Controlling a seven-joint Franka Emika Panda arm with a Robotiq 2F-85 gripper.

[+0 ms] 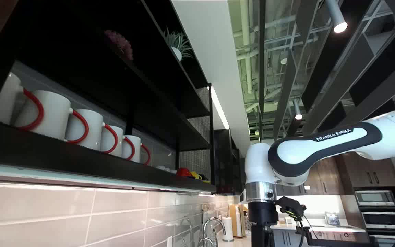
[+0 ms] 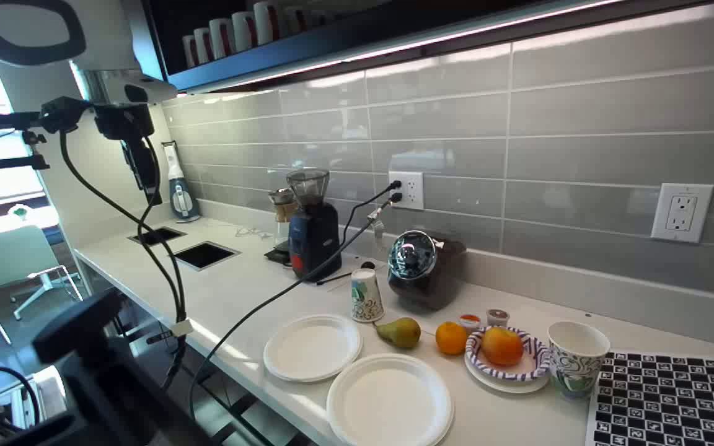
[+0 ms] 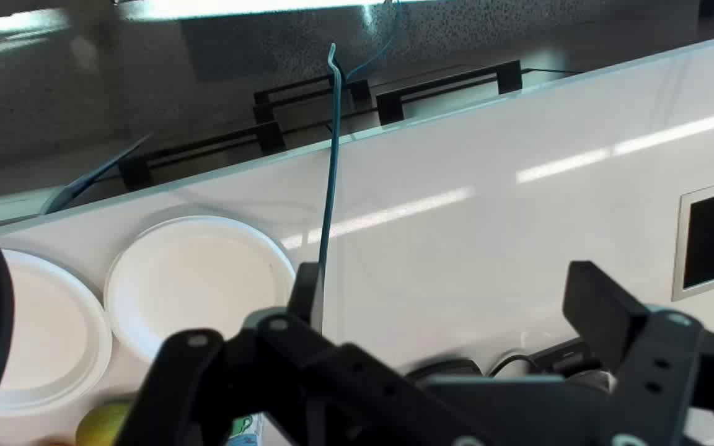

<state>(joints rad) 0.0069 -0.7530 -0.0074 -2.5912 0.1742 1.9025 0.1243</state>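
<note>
Robot hand (image 3: 440, 288): It hung above the white counter (image 3: 456, 217), its fingers (image 3: 589, 303) wide apart; the wrist view showed the counter through the gap.
Dark squares (image 2: 206, 255): An exterior view showed two; the wrist view caught just one, at its right edge.
Mugs (image 1: 51, 113): They stood in a row on a shelf (image 1: 81, 159), seen in both exterior views but not the wrist view.
Grinder (image 2: 315, 241): It stood near the wall (image 2: 437, 152), clear to see in an exterior view.
Plates (image 2: 313, 347): White ones lay side by side near the counter's front edge; in the wrist view they were left of the gap.
Pear (image 2: 401, 332): It lay just beside the plates, whole in an exterior view, only part in the wrist view.
Apple (image 2: 502, 345): It sat in a zigzag bowl (image 2: 538, 356), seen only in an exterior view.
</note>
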